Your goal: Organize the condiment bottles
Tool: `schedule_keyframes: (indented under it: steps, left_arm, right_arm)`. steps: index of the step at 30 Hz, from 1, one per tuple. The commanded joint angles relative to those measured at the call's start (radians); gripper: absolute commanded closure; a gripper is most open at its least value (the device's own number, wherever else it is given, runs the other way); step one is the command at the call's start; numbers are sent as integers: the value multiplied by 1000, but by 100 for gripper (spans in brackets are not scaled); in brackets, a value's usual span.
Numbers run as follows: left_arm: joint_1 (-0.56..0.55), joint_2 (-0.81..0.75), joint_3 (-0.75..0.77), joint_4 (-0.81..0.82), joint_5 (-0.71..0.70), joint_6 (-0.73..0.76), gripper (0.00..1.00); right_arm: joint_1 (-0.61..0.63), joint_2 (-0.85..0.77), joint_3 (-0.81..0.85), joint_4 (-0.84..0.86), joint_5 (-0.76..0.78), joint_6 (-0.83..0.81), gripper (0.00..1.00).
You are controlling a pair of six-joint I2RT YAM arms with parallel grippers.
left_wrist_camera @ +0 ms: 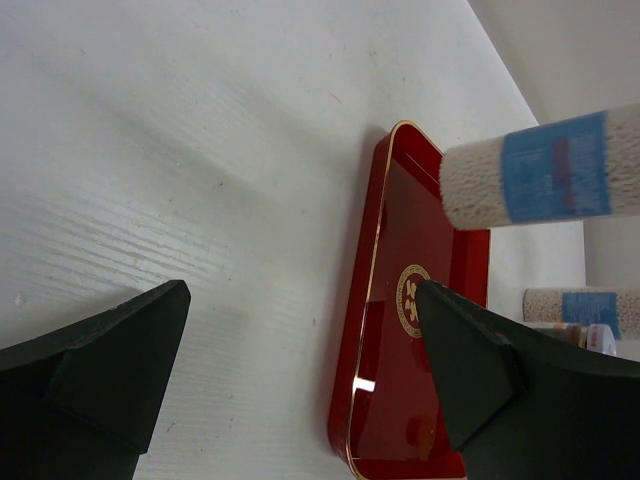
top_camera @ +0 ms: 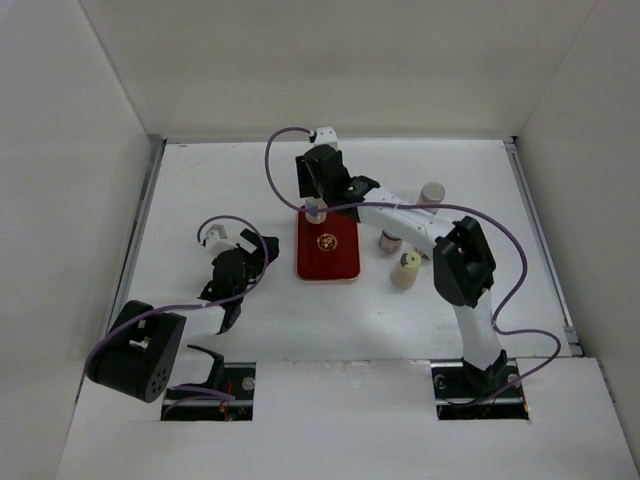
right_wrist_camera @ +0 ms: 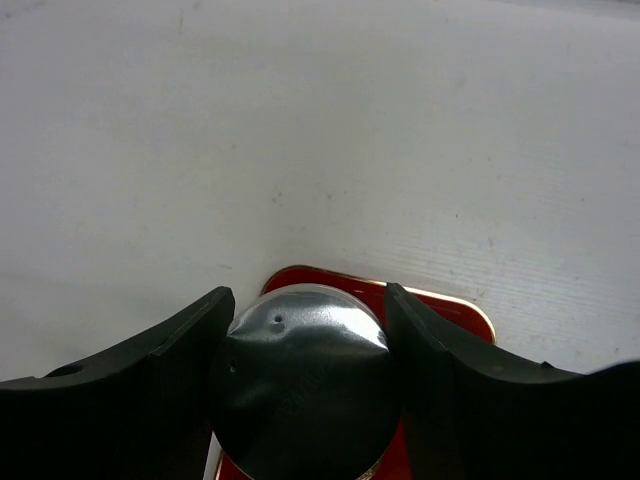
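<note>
From my remote seat, the right gripper (right_wrist_camera: 305, 345) was pinching one condiment bottle (left_wrist_camera: 545, 170) by its shiny cap (right_wrist_camera: 300, 395), a finger pressed against each side. That cap filled the lower middle of the right wrist view and hid the bottle's body and base. In the overhead view the gripper covered only the top of the bottle. I could place it over the far end of the red tray (top_camera: 330, 258), but I could not tell whether its base stood on the tray or hung just above it. The left gripper (left_wrist_camera: 300, 290) was spread wide with nothing between its fingers but bare table (top_camera: 200, 190) and the tray's rim. It sat to the left of the tray, apart from it. The blue label on the pinched bottle was too blurred for me to read. Three more bottles stood on the table to the right of the tray. The grey-capped bottle (top_camera: 432, 192) was upright and farthest away. The middle bottle (top_camera: 390, 242) was partly covered by the right arm's forearm. The cream bottle (top_camera: 406, 270) was a little farther right, and I could not tell whether it leaned. The left wrist view cut off one of these at its right edge.
</note>
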State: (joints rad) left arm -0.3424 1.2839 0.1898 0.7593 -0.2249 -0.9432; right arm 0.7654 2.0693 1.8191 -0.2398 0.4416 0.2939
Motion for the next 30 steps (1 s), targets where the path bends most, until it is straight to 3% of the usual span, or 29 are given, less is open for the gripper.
schedule_keyframes:
  steps: [1, 12, 20, 26, 30]
  left_arm:
    - [-4, -21, 0, 43, -2, -8, 0]
    - [-8, -15, 5, 43, 10, -6, 0]
    - [-5, -8, 10, 43, 16, -5, 0]
    - [0, -12, 7, 43, 15, -5, 0]
    - [3, -11, 7, 43, 21, -5, 0]
  right_arm:
    - [-5, -8, 68, 73, -9, 31, 51]
    - [13, 46, 40, 109, -4, 62, 48]
    - [24, 23, -15, 138, 5, 64, 24]
    - [25, -102, -59, 143, 3, 53, 13]
    - [24, -291, -211, 171, 11, 45, 10]
